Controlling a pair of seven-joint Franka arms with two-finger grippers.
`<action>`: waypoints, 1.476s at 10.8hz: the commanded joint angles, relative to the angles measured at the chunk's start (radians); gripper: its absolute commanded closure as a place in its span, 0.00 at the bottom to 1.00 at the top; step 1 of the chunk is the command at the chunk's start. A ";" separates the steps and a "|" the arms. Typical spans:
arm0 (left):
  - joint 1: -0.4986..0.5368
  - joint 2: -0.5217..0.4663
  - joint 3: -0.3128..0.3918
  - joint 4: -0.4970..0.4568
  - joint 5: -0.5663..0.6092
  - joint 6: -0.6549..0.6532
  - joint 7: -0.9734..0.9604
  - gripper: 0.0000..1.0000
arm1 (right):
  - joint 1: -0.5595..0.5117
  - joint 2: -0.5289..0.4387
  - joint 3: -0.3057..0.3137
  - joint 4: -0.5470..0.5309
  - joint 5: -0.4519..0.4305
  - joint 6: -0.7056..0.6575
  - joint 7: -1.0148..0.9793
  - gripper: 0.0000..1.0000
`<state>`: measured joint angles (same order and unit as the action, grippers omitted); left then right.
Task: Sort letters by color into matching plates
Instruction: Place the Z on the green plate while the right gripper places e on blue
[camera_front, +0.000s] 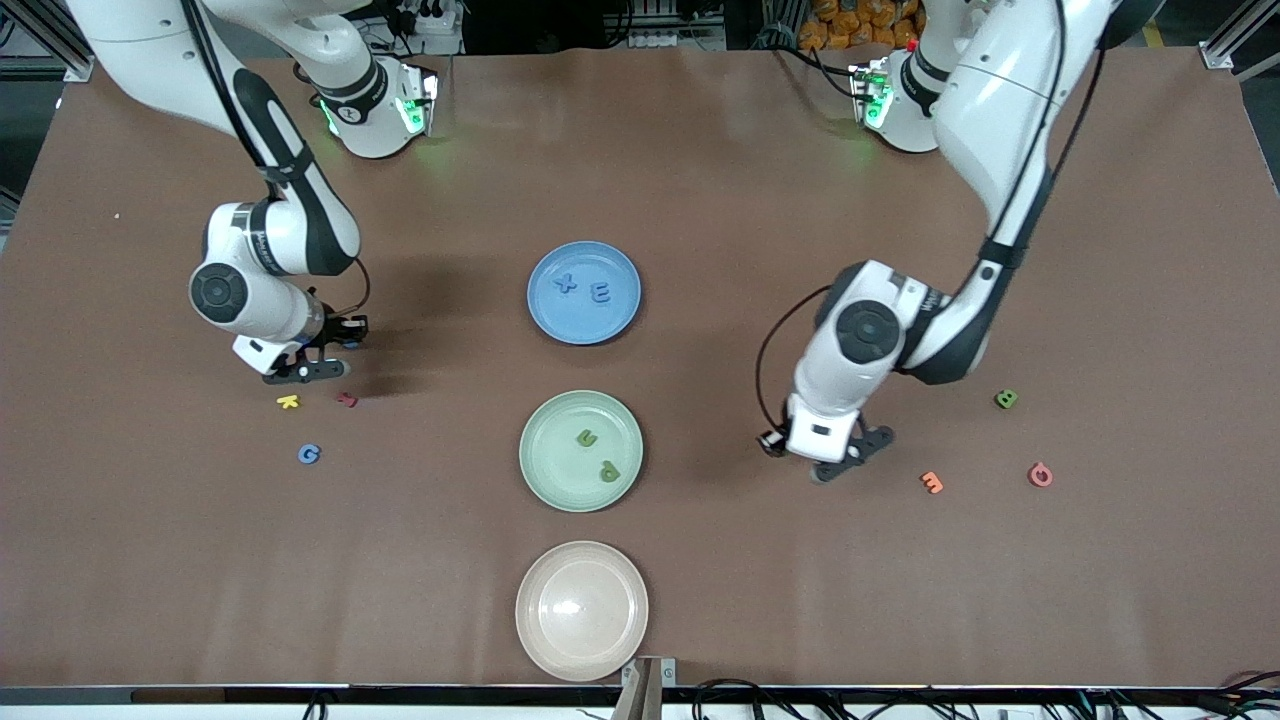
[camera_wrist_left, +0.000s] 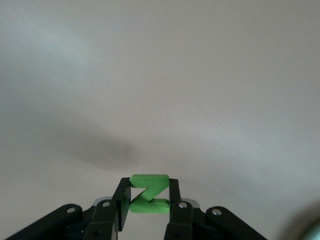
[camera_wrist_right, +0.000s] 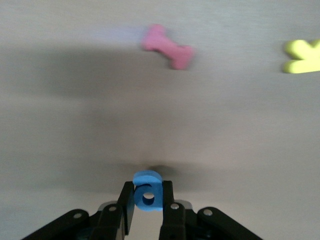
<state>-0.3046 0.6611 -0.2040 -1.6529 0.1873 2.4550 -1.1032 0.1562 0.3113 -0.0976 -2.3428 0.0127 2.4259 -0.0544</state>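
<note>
I see my left end effector (camera_wrist_left: 146, 202) grasping a green Z (camera_wrist_left: 147, 193), my right end effector (camera_wrist_right: 148, 200) grasping a blue letter (camera_wrist_right: 147, 191), both over the table (camera_front: 700, 180)

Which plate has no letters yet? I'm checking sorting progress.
The cream-beige plate, nearest the front camera, holds nothing; the blue plate and green plate each hold two letters.
</note>
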 joint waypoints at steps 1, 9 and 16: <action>-0.123 0.035 0.015 0.077 -0.086 -0.018 -0.043 1.00 | 0.043 -0.058 0.126 0.003 0.012 -0.068 0.274 1.00; -0.350 0.135 0.092 0.197 -0.085 0.281 -0.295 1.00 | 0.246 -0.029 0.308 0.167 0.130 -0.114 0.830 1.00; -0.415 0.138 0.208 0.133 -0.065 0.340 -0.380 0.00 | 0.309 0.049 0.372 0.227 0.130 -0.042 1.024 1.00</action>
<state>-0.7153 0.7952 -0.0466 -1.4876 0.1172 2.7911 -1.4583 0.4539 0.3108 0.2707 -2.1459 0.1249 2.3426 0.9353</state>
